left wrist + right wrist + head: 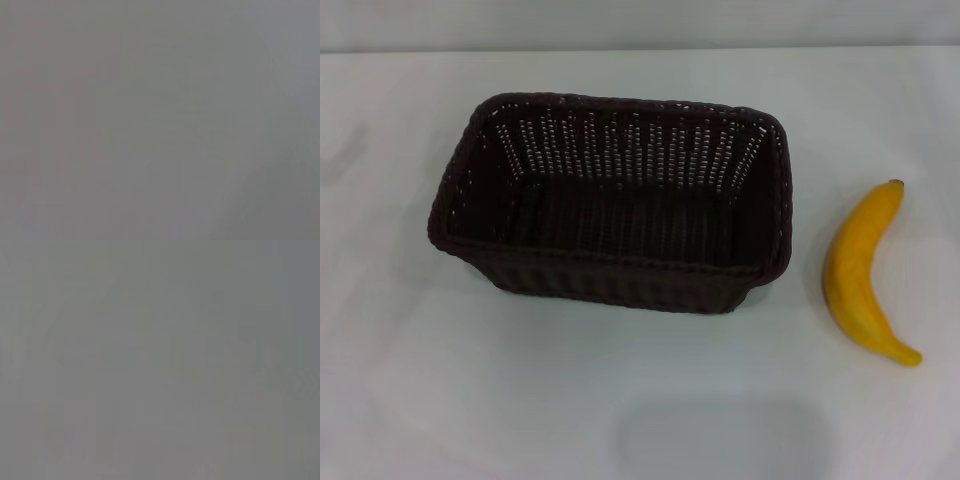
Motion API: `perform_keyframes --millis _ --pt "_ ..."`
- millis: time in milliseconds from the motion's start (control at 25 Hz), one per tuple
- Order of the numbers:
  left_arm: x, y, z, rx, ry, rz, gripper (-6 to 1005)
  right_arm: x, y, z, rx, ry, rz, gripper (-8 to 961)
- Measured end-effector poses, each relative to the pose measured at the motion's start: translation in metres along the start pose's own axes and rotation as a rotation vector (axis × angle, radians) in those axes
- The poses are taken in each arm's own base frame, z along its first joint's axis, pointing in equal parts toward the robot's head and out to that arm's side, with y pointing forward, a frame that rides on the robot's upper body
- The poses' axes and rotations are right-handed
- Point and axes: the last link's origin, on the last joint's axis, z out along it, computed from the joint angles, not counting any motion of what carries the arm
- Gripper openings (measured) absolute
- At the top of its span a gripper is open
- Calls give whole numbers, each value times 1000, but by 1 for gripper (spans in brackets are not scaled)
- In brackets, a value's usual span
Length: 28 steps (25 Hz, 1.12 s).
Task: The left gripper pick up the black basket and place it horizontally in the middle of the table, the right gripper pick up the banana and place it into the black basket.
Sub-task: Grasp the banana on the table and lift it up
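White table (620, 400) holds the black basket (620, 270) mid-bench, banana (865, 275) by my right edge; neither gripper shows, both jaws open. Banana pick next, I judge.

Soft, even light falls on the white surface (620, 400); the black basket (610, 200) casts only a faint shadow beside itself (edges slightly soft). Both wrist views show featureless grey blur.

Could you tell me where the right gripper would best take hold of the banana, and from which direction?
Probably at the thick middle of the banana, coming straight down from above. It lies flat on the table, apart from the black basket, running near to far with its stem end away, so fingers closing across its width from left and right should fit. Neither gripper is in view.
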Motion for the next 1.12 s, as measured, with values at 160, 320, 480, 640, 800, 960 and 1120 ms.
perform_keyframes --millis 160,320,480,640,800,960,1120 --pt "-7 2 -11 11 101 108 851 -14 15 6 -110 41 36 858" --pt "-12 -1 -22 52 161 158 850 -40 28 15 -179 132 56 858" --pt "-18 -2 -31 64 166 160 850 -59 38 20 -254 247 72 858" --pt "-22 0 -38 55 156 178 849 -74 48 26 -338 373 114 857" --pt "-25 -1 -45 60 152 197 849 -79 54 30 -354 536 105 857" --pt "-26 1 -45 51 150 206 849 -76 58 33 -323 693 92 857" --pt "-25 3 -42 38 156 208 848 -73 74 33 -357 825 98 857"
